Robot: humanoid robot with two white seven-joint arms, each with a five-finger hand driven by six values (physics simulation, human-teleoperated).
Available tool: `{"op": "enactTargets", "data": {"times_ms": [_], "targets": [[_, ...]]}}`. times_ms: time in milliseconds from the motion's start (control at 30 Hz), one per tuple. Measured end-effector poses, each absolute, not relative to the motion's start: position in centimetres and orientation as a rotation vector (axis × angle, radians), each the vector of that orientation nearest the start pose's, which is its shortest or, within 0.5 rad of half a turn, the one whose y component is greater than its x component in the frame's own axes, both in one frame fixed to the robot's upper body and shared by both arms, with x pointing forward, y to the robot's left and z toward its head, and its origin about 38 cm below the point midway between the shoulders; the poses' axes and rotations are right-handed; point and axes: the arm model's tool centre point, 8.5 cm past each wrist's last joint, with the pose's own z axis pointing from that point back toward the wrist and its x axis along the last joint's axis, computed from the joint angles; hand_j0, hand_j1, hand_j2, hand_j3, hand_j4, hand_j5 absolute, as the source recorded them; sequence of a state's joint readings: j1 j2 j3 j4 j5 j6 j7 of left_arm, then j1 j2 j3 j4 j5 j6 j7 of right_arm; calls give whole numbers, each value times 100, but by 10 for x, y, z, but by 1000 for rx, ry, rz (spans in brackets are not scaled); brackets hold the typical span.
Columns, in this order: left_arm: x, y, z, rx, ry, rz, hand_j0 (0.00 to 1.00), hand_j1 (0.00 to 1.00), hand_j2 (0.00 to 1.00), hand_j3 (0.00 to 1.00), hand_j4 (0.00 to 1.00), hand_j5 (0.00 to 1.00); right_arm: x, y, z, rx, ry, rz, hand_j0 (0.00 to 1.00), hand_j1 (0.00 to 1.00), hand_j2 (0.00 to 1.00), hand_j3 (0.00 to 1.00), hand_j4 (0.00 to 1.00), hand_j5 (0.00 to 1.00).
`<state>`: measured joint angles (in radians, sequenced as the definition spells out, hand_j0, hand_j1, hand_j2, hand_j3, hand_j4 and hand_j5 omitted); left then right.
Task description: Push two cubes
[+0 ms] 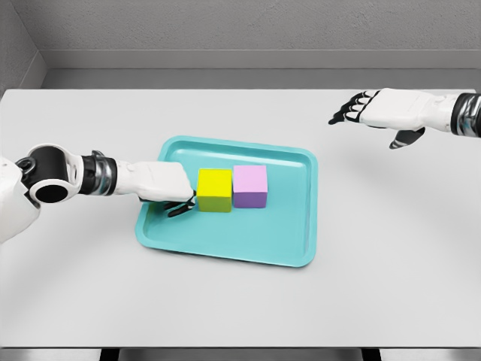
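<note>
No readable text, label or number anywhere (cubes and tray are plain-faced).

We see a pale grey table (pixel 391 263) filling most of the view, its far edge meeting a grey speckled wall (pixel 248 26); another wall (pixel 16 45) closes the left corner.

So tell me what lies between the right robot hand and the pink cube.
Head view: only bare white table and the teal tray's right rim separate the right robot hand from the pink cube.
</note>
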<state>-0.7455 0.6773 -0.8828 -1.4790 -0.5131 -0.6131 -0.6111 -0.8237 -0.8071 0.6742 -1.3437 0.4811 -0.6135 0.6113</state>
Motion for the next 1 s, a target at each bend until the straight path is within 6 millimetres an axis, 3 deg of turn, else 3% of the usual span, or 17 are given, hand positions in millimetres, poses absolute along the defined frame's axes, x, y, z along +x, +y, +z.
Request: {"op": "enactTargets", "data": {"times_ms": [533, 633, 733, 833, 867, 900, 933, 1000], "targets": [[428, 199, 165, -255, 1648, 3098, 4, 4, 4, 4, 4, 4, 466, -318, 262, -581, -1248, 2214, 100, 100, 100, 100, 100, 100], [435, 208, 169, -296, 1664, 3115, 4, 4, 4, 4, 4, 4, 464, -325, 266, -596, -1233, 2214, 100, 100, 100, 100, 100, 100], [446, 219, 186, -376, 1665, 3114, 5, 5, 5, 5, 5, 5, 463, -326, 264, -592, -1230, 2215, 100, 100, 100, 100, 100, 100], [454, 253, 201, -418, 1747, 3156, 5, 5, 5, 5, 5, 5, 463, -326, 264, -591, -1231, 2216, 100, 100, 100, 100, 100, 100], [458, 276, 205, -416, 1852, 3185, 16, 16, 16, 16, 16, 16, 463, -325, 265, -592, -1232, 2216, 100, 100, 100, 100, 100, 100], [463, 302, 208, -413, 1989, 3214, 62, 62, 62, 62, 62, 62, 464, -325, 266, -595, -1234, 2216, 100, 100, 100, 100, 100, 100], [469, 326, 210, -423, 2124, 3228, 100, 100, 100, 100, 100, 100, 464, -325, 267, -597, -1235, 2217, 100, 100, 100, 100, 100, 100], [474, 359, 212, -451, 2313, 3231, 100, 100, 100, 100, 100, 100, 464, -325, 268, -600, -1235, 2218, 100, 100, 100, 100, 100, 100]]}}
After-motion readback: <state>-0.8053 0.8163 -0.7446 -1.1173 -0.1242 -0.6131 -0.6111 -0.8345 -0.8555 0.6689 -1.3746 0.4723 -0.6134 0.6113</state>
